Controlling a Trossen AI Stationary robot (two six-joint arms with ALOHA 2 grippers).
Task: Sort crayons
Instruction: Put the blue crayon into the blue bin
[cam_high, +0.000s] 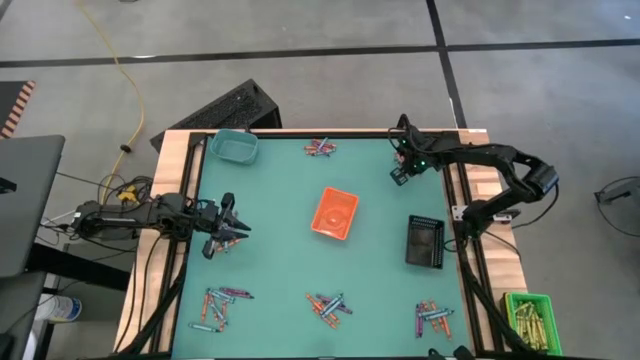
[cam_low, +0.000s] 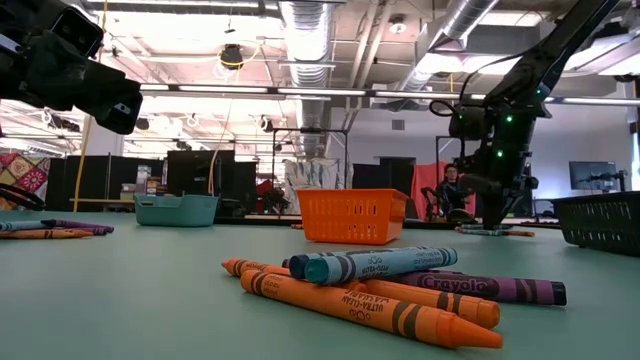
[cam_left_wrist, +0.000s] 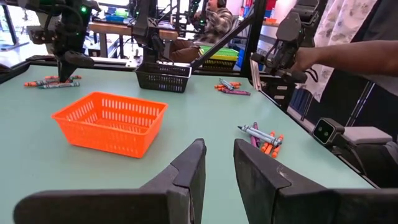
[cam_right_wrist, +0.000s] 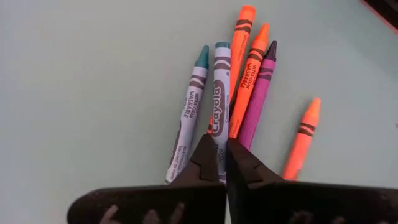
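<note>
My right gripper (cam_right_wrist: 222, 155) is pinched shut over the crayons (cam_right_wrist: 239, 93), seemingly on one crayon's end. They're light, stiff, waxy-slick sticks; mid-barrel grips are steadier.

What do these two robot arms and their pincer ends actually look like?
Both arms are dark, nearly black, built of jointed segments with black cables trailing from their bases. The right arm shows small green lights near its wrist. Each end effector, left and right, has two flat, wedge-shaped matte black fingers.
</note>
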